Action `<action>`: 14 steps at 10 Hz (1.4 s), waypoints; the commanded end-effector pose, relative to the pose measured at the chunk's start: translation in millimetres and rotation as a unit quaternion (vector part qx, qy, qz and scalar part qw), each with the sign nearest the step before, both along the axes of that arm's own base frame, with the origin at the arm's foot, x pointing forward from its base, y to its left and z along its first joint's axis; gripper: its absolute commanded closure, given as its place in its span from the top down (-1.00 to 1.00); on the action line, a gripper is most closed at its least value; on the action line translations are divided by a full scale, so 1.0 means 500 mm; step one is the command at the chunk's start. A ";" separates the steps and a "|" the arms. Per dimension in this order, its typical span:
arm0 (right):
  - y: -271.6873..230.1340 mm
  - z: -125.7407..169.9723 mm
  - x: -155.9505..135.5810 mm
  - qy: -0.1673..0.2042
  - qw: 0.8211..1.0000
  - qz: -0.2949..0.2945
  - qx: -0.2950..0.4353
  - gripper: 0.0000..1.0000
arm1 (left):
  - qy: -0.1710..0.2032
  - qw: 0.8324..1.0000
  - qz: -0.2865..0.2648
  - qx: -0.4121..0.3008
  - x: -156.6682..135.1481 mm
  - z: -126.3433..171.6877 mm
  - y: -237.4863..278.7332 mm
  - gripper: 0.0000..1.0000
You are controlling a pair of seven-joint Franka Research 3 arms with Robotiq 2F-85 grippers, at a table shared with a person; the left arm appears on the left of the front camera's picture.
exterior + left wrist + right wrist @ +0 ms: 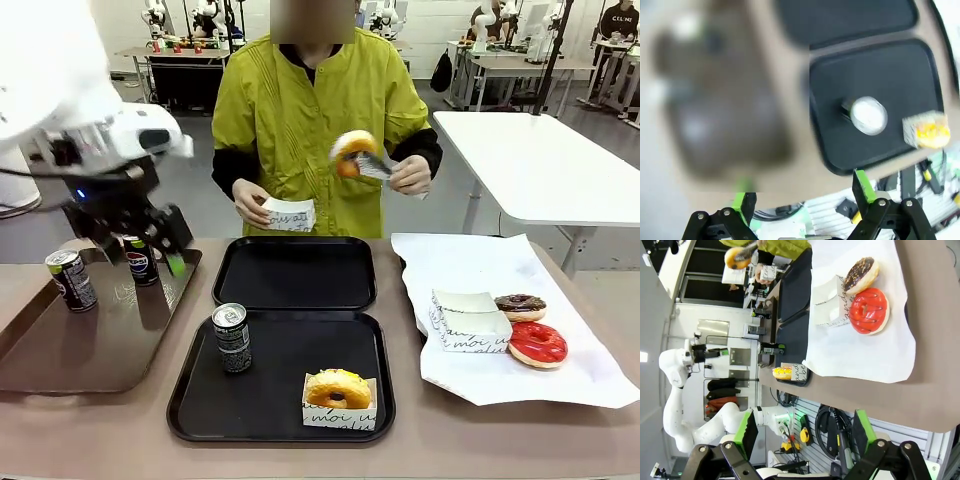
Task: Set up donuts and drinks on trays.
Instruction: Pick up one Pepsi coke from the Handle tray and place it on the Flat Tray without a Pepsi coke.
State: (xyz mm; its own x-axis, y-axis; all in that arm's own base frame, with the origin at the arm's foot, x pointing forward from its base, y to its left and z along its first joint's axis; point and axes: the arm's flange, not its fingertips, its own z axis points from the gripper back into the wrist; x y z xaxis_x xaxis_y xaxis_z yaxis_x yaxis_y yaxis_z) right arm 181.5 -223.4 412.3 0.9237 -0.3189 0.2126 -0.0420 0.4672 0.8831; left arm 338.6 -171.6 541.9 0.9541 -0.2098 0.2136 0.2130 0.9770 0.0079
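My left gripper hangs open over the brown tray, on the near side of a blue-labelled can. A second can stands to its left. The left wrist view is blurred, and nothing sits between the open left gripper there. The near black tray holds a can and a boxed yellow donut. The far black tray is bare. A person holds a yellow donut in tongs and a white box. My right gripper is open, off the table's edge.
White paper at the right carries a white box, a chocolate donut and a red donut. The right wrist view shows the red donut and chocolate donut. A white table stands behind.
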 end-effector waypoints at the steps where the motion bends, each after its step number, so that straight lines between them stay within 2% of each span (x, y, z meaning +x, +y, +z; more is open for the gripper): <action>1: 0.001 -0.001 -0.001 -0.011 1.000 0.001 0.007 1.00 | -0.032 0.997 0.076 0.001 0.076 0.044 0.145 1.00; 3: 0.001 -0.001 -0.001 -0.011 1.000 0.001 0.007 1.00 | -0.025 0.991 0.133 0.021 0.159 0.063 0.260 1.00; 4: 0.001 -0.001 -0.001 -0.011 1.000 0.001 0.007 1.00 | -0.011 0.986 0.166 0.031 0.188 0.052 0.312 1.00; 5: 0.001 -0.001 -0.001 -0.011 1.000 0.001 0.007 1.00 | 0.014 0.984 0.178 0.007 0.204 0.027 0.340 1.00; 7: 0.001 -0.001 -0.001 -0.011 1.000 0.001 0.007 1.00 | 0.047 0.982 0.181 -0.031 0.198 -0.033 0.374 1.00; 9: 0.001 -0.001 -0.001 -0.011 1.000 0.001 0.007 1.00 | 0.057 0.981 0.180 -0.051 0.217 -0.056 0.386 1.00; 10: 0.001 -0.001 -0.001 -0.011 1.000 0.001 0.007 1.00 | 0.048 0.981 0.185 -0.018 0.212 -0.049 0.381 1.00; 14: 0.001 -0.001 -0.001 -0.011 1.000 0.001 0.007 1.00 | 0.048 0.981 0.185 -0.018 0.212 -0.049 0.381 1.00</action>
State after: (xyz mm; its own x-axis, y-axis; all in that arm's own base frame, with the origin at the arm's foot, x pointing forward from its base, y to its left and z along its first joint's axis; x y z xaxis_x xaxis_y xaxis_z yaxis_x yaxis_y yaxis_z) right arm 181.1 -223.8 412.3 0.9233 -0.3201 0.2124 -0.0408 0.4680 0.8828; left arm 446.3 18.9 515.8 0.9801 0.1622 0.1142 -0.1580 0.9864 -0.0452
